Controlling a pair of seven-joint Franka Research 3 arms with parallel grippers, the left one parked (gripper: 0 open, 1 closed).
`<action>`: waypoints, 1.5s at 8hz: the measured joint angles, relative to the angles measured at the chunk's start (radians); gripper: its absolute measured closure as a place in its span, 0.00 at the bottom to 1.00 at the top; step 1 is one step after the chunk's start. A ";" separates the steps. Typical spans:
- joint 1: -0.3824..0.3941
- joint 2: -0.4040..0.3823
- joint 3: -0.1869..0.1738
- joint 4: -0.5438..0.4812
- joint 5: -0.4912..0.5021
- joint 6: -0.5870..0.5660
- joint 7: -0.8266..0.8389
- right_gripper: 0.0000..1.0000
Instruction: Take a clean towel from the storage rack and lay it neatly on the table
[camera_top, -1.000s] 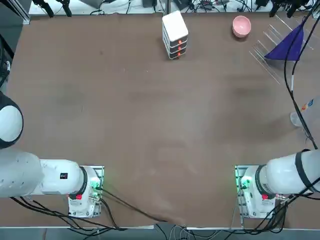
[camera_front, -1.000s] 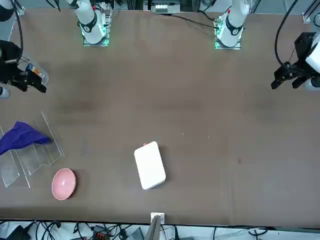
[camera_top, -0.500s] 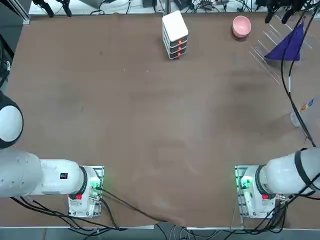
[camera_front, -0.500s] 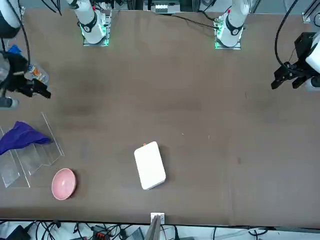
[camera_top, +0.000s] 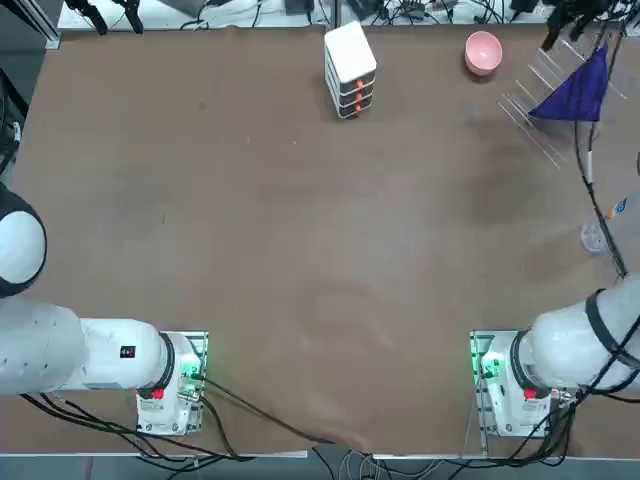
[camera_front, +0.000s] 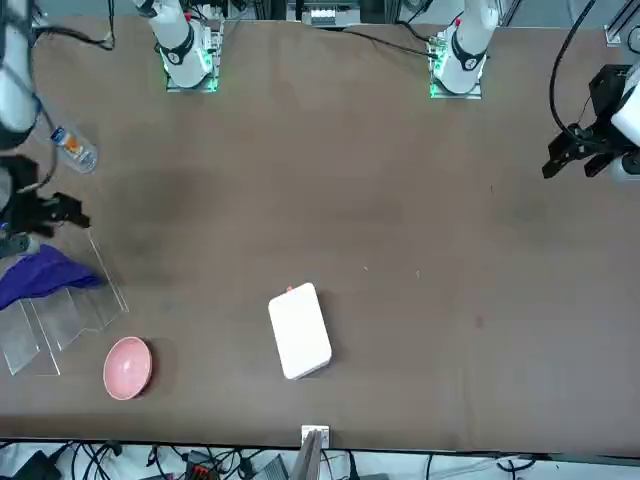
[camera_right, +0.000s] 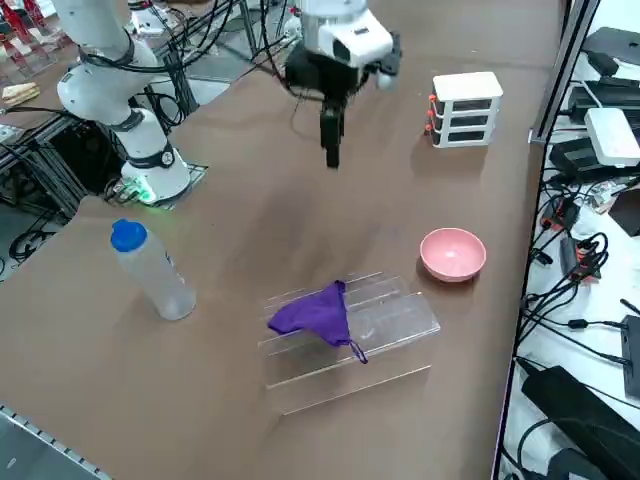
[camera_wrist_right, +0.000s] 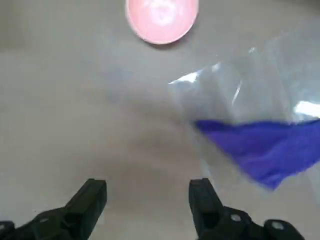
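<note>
**Ana:** End effector on the right arm (camera_wrist_right: 147, 200) is spread wide with nothing between its fingers. In the right side view it hangs pointing down above the desk (camera_right: 250, 190), some way short of the storage rack (camera_right: 400, 320).

**Ben:** So the towel is untouched?

**Ana:** As far as I can judge, yes. The towel (camera_right: 312, 312) is draped over the clear rods of the storage rack, bunched into a peak instead of lying flat. From the wrist camera it shows just past the fingertips, off to one side, so the end effector is near it but apart from it.

**Ben:** Then what's left?

**Ana:** Nearly everything: close in on the cloth, pinch it, lift it clear of the rods, carry it over bare desk and spread it out. None of that is done yet.

**Ben:** Which way does the cloth run?

**Ana:** From overhead the towel (camera_top: 577, 90) reads as a triangle, its tip aimed toward the far edge of the desk and its broad base toward the robot. Its long axis runs across the slant of the rods, I think, though the folds make that hard to say firmly. One corner trails off the rack on the near side in the side view.

**Ben:** Anything close by?

**Ana:** A pink bowl (camera_right: 453, 252) just beside the rack, and a water bottle (camera_right: 152, 270) on its other side.
</note>
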 joint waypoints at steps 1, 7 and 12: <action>-0.047 0.067 -0.002 0.095 0.000 0.006 -0.100 0.00; -0.249 0.328 -0.003 0.316 0.000 0.319 -0.357 0.04; -0.374 0.432 0.083 0.319 0.136 0.364 -0.499 0.11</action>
